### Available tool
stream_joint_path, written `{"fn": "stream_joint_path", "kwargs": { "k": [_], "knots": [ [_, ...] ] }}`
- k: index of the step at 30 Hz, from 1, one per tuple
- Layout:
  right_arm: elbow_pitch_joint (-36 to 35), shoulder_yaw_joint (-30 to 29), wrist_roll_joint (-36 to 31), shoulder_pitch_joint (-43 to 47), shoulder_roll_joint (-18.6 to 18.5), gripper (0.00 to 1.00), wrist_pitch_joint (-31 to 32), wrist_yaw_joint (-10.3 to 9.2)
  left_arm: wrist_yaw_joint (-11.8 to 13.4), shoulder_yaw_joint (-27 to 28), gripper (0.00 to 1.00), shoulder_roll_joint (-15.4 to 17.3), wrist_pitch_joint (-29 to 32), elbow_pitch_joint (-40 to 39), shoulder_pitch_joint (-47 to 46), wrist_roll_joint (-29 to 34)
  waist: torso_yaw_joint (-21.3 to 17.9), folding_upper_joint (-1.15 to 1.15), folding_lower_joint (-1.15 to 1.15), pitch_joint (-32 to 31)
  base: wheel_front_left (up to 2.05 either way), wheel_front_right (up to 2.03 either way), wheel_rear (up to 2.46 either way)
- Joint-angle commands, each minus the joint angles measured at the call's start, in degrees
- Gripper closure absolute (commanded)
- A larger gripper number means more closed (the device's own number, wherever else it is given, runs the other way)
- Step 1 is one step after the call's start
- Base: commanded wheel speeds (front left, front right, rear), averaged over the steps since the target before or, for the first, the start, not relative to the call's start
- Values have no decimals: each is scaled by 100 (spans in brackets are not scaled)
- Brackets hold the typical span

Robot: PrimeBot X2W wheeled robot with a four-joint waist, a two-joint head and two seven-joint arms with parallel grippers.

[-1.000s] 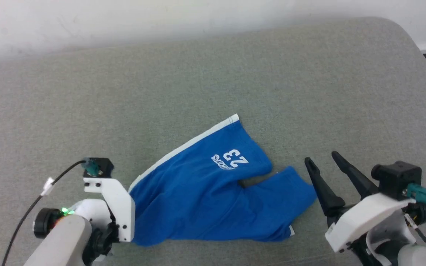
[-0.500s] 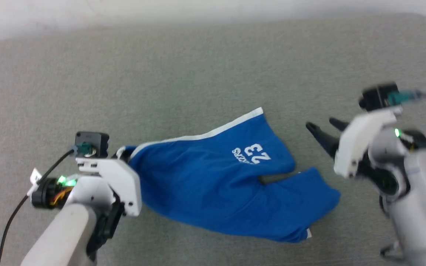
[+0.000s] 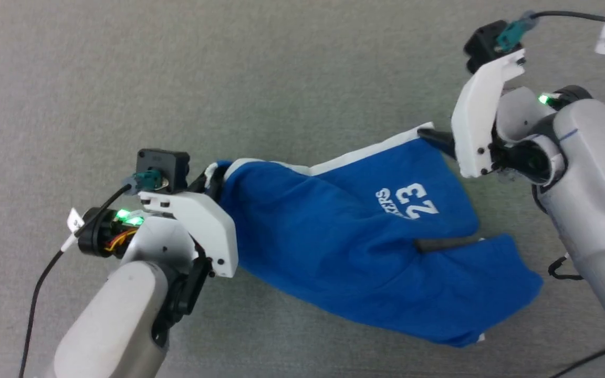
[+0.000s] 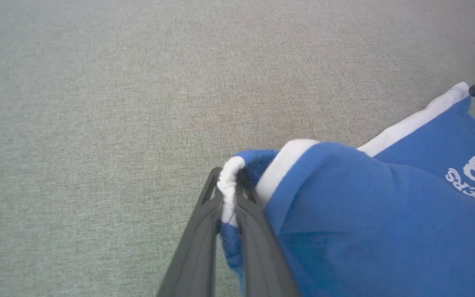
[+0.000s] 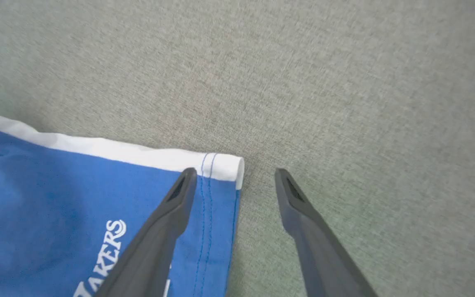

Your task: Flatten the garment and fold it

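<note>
Grey woven tabletop (image 3: 302,68) under both arms. The blue shorts (image 3: 344,247) lie across the middle of it, between your two arms: what looks like the waist end is to your left, the leg ends to your right.

- Shorts not flat. The cloth humps up at the left end, and the two legs are parted by a dark gap below the white "23" print (image 3: 417,200).
- Left hand (image 4: 228,185): fingers together, clamped on a bunched white edge of the shorts, the blue hump just beside the grip.
- Right hand (image 5: 235,173): fingers apart, holding nothing. It hangs over the far leg's hem corner, where the white side stripe (image 5: 97,150) ends. One finger is over the blue cloth just inside the hem, the other over bare tabletop just outside. Whether either tip touches, I cannot tell.

Step, as I judge it: flattening, with folding not yet begun. You have one end gripped and are lining up the second grip.

Next move calls for bringing the hem corner squarely between the right fingers and closing on it. Then draw your hands apart along the stripe to take out the hump. Thin cloth may slip, so take a deep bite.
</note>
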Motion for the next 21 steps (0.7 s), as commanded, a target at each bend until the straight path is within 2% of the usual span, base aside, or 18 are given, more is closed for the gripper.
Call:
{"fn": "stream_joint_path", "kwargs": {
  "k": [1, 7, 8, 9, 10, 17, 21],
  "knots": [
    [102, 134, 44, -68, 9, 0, 52, -5, -41, -19, 100, -34, -53, -8, -77, 49, 293, 0, -1, 308, 0, 0, 0],
    [479, 1072, 425, 11, -73, 0, 838, -5, -55, -51, 100, -90, -160, 65, -52, 20, 357, 0, -1, 348, 0, 0, 0],
    [501, 1188, 503, 43, -106, 51, 969, -5, -54, -50, 100, -88, -169, 74, -41, 12, 359, 0, -1, 348, 0, 0, 0],
    [508, 1269, 595, 66, -137, 80, 1060, -5, -53, -47, 100, -85, -173, 82, -32, 3, 362, 0, -1, 348, 0, 0, 0],
    [516, 1326, 685, 86, -163, 100, 1130, -5, -53, -43, 100, -79, -176, 90, -24, -5, 359, 0, -1, 347, 0, 0, 0],
    [362, 1667, 1121, 67, -323, 100, 1208, -5, -41, -15, 100, -25, -145, 159, 27, -67, 298, 0, -1, 258, 0, 0, 0],
    [218, 1765, 1301, 3, -427, 100, 906, -5, -56, 15, 100, 14, -95, 237, 7, -125, 238, 0, -1, 19, 0, 0, 0]
  ]
}}
